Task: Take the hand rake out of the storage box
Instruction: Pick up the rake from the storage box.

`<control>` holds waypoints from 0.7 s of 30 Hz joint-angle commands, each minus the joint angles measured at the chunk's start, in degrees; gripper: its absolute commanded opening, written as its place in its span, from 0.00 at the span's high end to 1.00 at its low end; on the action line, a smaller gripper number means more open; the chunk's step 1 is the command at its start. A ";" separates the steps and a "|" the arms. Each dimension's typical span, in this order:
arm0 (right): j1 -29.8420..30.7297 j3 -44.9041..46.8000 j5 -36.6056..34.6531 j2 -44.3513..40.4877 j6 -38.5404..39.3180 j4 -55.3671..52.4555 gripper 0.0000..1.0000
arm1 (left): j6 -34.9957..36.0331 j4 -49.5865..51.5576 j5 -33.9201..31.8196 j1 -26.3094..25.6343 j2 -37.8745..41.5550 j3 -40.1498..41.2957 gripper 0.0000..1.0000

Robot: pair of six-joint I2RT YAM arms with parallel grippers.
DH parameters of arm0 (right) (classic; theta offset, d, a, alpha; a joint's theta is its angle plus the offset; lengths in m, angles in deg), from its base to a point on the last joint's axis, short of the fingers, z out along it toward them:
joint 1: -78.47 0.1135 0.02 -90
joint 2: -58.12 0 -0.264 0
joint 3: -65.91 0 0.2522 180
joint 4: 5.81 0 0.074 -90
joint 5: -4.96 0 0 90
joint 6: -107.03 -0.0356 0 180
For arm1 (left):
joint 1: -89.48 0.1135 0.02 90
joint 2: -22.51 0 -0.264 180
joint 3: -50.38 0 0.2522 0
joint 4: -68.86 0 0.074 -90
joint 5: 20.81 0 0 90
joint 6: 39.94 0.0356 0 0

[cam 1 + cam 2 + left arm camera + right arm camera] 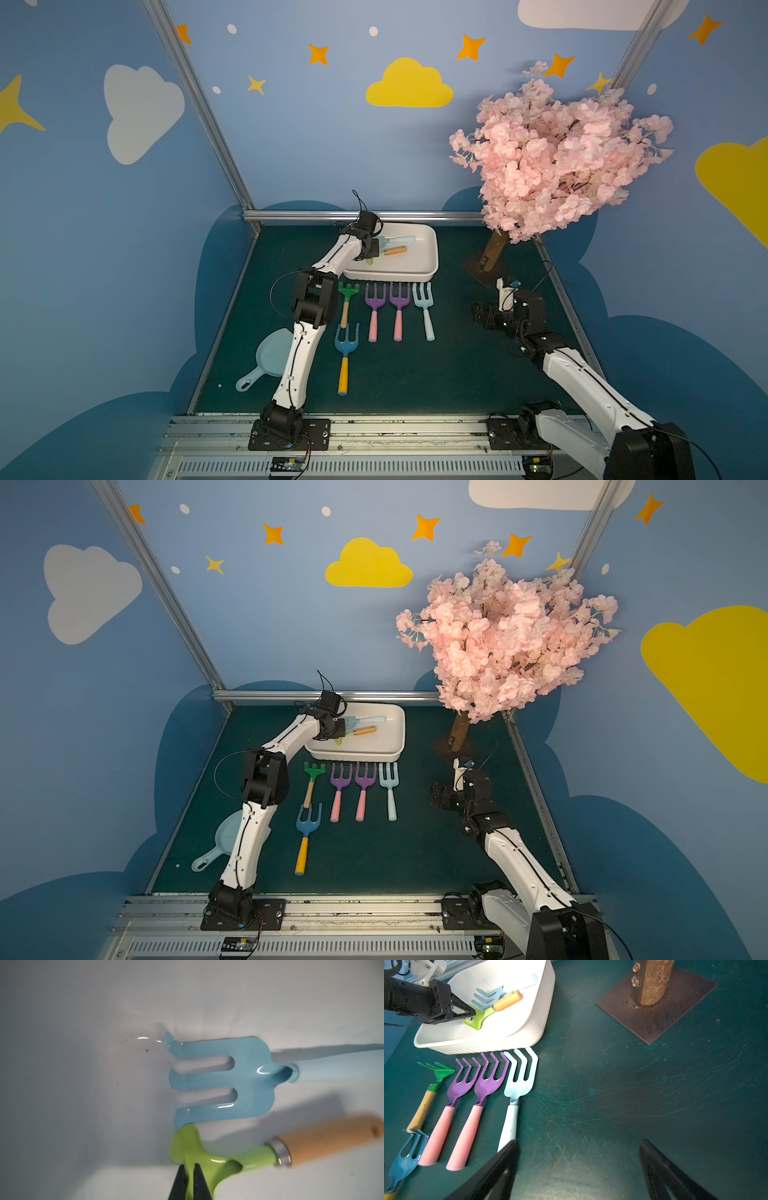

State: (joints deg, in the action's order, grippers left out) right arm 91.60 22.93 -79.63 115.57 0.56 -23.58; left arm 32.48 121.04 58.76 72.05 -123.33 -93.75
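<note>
You are at the grasp step: the left gripper (188,1168) is squeezed tight on the lime head of the rake (254,1154), its two black fingers nipping a thin edge of the metal with hardly a gap between them. The rake is inside the box (432,253), which sits just above the centre of the frame in both top views, at the back of the mat (457,365). Its wooden handle points toward the right of the frame, and it is already off the box floor. A blue fork (224,1080) lies alongside it in the box, and the wrist view shows the lime head against that fork's nearest tine, touching or nearly so. To my eye the next move is a lift, straight up first so the rake comes away from the fork without dragging it, then high enough for the long handle to clear the rim. The hold is on the head, far from the handle's weight, so I expect the handle to droop and swing; go slowly and watch for the thin edge slipping between the fingers. After that, carry it toward the lower part of the frame and set it on bare mat beside the row of tools (375,307) below the box. The right gripper (578,1142) hangs wide apart and empty over the mat at the right of the frame, well clear of the box — you can leave it there.
</note>
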 commanded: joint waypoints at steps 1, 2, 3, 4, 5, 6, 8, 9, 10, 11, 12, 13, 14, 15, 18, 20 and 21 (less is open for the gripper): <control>0.05 -2.18 0.30 -0.41 0.30 0.85 0.07 | 0.58 1.23 1.40 -0.05 1.87 -0.64 0.97; 0.05 -2.39 0.67 -0.33 0.29 1.08 0.07 | 0.78 0.77 2.01 -0.06 2.37 -0.67 0.97; 0.04 -2.83 1.33 -0.20 0.38 1.40 0.08 | 0.84 0.61 2.68 0.09 2.72 -1.16 0.97; 0.14 -3.49 2.03 0.04 0.60 1.33 0.08 | 0.66 0.89 3.38 0.24 2.99 -1.81 0.97; 0.40 -4.38 2.84 0.27 0.72 1.36 0.08 | 0.61 1.21 4.19 0.37 3.55 -2.47 0.97; 0.64 -5.21 3.70 0.46 1.10 1.44 0.08 | 0.82 1.14 4.62 0.38 4.31 -2.70 0.97; 1.40 -6.74 4.63 0.89 1.59 1.40 0.08 | 1.52 1.01 4.85 0.44 5.93 -2.88 0.97; 1.88 -7.60 5.38 1.12 2.11 1.22 0.08 | 2.03 1.05 5.03 0.53 7.04 -2.82 0.97; 2.34 -8.40 5.94 1.34 2.59 0.90 0.07 | 2.42 1.18 5.31 0.49 7.95 -2.70 0.97; 3.07 -8.92 6.33 1.50 3.11 0.29 0.08 | 3.11 1.10 6.04 0.46 9.17 -2.19 0.97; 3.77 -8.93 6.68 1.60 3.64 -0.16 0.08 | 3.76 0.82 6.76 0.46 10.41 -1.36 0.97; 4.67 -11.07 7.01 1.70 4.34 -0.81 0.08 | 4.71 0.13 7.96 0.43 11.96 -0.02 0.97; 5.76 -11.75 6.78 1.70 5.09 -1.59 0.08 | 6.09 -0.66 9.13 0.43 13.72 1.49 0.97; 6.47 -12.06 6.51 1.66 5.45 -2.15 0.07 | 6.87 -1.30 9.51 0.47 15.12 2.98 0.97; 8.01 -12.32 5.91 0.74 5.93 -3.62 0.07 | 11.69 -4.59 15.19 0.47 20.66 9.26 0.97; 8.31 -12.02 4.06 -0.85 5.46 -4.99 0.08 | 18.32 -5.99 25.43 0.29 25.28 14.40 0.97; 8.28 -11.85 2.50 -1.77 4.89 -6.10 0.07 | 20.92 -7.03 29.10 0.01 27.58 17.52 0.97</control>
State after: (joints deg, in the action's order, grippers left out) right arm 99.68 11.72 -74.58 116.19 5.22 -25.92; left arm 44.15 116.93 74.19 72.27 -100.42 -81.22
